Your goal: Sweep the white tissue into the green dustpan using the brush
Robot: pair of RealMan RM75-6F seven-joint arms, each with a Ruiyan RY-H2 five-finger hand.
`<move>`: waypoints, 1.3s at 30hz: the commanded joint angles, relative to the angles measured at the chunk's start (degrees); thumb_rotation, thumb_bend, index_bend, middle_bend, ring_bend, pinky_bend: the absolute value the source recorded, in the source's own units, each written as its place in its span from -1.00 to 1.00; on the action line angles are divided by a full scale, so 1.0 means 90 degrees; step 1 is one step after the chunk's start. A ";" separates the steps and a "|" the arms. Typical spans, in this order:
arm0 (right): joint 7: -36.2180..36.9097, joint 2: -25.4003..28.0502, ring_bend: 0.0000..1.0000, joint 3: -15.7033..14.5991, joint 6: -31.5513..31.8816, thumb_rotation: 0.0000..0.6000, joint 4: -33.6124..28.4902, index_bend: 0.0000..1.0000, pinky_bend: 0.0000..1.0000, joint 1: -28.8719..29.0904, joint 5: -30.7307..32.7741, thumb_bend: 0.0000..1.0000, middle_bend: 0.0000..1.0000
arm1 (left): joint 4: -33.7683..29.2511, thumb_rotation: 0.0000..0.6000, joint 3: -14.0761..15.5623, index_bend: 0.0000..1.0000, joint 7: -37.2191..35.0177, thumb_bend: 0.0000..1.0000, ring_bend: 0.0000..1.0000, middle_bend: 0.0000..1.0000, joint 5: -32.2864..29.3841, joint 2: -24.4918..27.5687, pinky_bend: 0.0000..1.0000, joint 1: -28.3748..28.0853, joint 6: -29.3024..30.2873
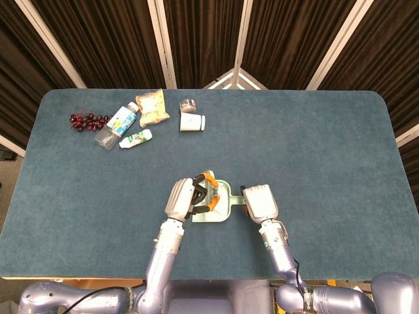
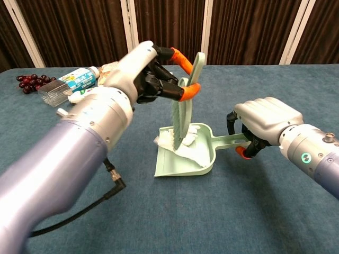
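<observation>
A blue-carpeted desk [image 1: 314,150] fills the floor before dark curtains [image 1: 196,39] with pale vertical strips. Near its centre sits the green dustpan [image 2: 183,159], white tissue [image 2: 198,148] lying inside. The left hand [image 2: 153,74] grips the brush [image 2: 183,114] upright over the pan; the right hand [image 2: 265,124] clasps the pan's handle. Snacks and grapes [image 1: 88,121] cluster at 10 o'clock.

Silver arms, black cable, orange-tipped fingers [image 2: 180,54].

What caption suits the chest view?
Left hand brushes white tissue into green dustpan held by right hand.
</observation>
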 commanded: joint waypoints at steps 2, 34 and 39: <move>-0.0013 -0.0001 0.70 -0.0010 0.0013 1.00 -0.0033 0.01 0.71 -0.0003 0.0005 -0.27 0.76 | -0.0388 1.00 0.0201 0.59 -0.0154 0.36 1.00 1.00 0.0251 0.0507 1.00 0.0203 -0.0079; -0.0440 0.0116 0.67 -0.0115 0.0139 1.00 -0.0310 -1.00 0.71 -0.0003 0.0223 -0.27 0.76 | -0.1023 1.00 0.0485 0.59 -0.0104 0.36 1.00 1.00 0.0212 0.2047 1.00 0.0758 -0.0101; -0.0711 0.0186 0.63 -0.0167 0.0242 1.00 -0.0449 -1.00 0.71 -0.0016 0.0312 -0.28 0.76 | -0.1118 1.00 0.0447 0.59 -0.0108 0.36 1.00 1.00 0.0244 0.2206 1.00 0.0788 -0.0070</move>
